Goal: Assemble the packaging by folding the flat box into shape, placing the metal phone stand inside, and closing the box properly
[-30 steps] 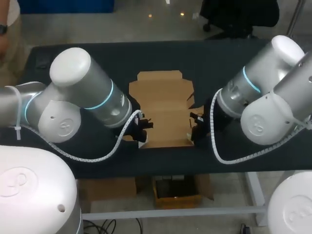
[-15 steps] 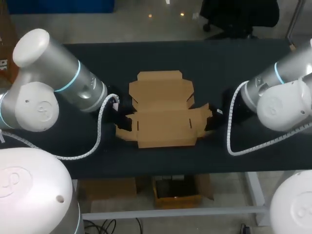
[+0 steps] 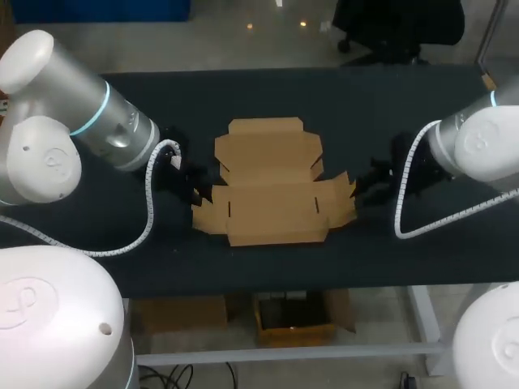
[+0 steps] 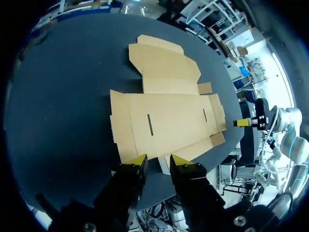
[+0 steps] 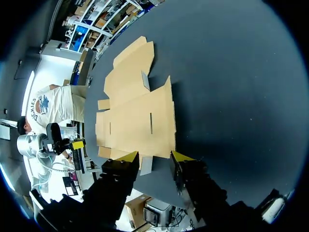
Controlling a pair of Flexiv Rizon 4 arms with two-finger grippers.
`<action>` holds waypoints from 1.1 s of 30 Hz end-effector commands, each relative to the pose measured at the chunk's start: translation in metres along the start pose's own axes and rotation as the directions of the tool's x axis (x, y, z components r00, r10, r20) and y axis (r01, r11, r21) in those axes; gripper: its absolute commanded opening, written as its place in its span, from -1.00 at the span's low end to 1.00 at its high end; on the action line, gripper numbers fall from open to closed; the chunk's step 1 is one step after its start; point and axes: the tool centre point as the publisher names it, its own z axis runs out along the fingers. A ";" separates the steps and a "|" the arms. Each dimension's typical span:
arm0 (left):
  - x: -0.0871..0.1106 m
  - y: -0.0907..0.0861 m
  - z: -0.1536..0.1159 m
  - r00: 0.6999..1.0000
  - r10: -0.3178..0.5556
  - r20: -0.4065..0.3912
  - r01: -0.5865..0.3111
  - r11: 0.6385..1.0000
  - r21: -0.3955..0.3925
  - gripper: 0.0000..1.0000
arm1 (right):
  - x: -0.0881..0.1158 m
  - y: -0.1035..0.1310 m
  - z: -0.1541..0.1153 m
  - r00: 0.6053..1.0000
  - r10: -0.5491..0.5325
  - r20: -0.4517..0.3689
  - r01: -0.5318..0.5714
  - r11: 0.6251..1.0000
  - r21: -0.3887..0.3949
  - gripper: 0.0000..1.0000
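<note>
The brown cardboard box [image 3: 272,190] lies flat and unfolded in the middle of the dark table, its lid panel toward the far side and its side flaps spread out. My left gripper [image 3: 188,180] hovers just off the box's left flap. In the left wrist view its gripper [image 4: 160,162] is open, with the box [image 4: 164,116] ahead of its fingers and only a flap corner below the gap. My right gripper [image 3: 373,182] sits just off the right flap. It too is open [image 5: 155,157], above the near edge of the box [image 5: 137,118]. No phone stand is in view.
The black table [image 3: 365,105] stretches well beyond the box on every side. Its front edge runs close below the box. White cable conduits hang from both wrists beside the box.
Both arms have drawn back outward from the box's sides. The side flaps that stood raised a second ago now lie spread flat. Both grippers have gone from shut to open.
</note>
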 end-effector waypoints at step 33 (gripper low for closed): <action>-0.025 -0.077 -0.063 0.977 0.148 -0.153 -0.166 0.980 -0.113 1.00 | -0.007 0.082 -0.047 0.956 -0.003 -0.293 0.026 0.997 0.075 1.00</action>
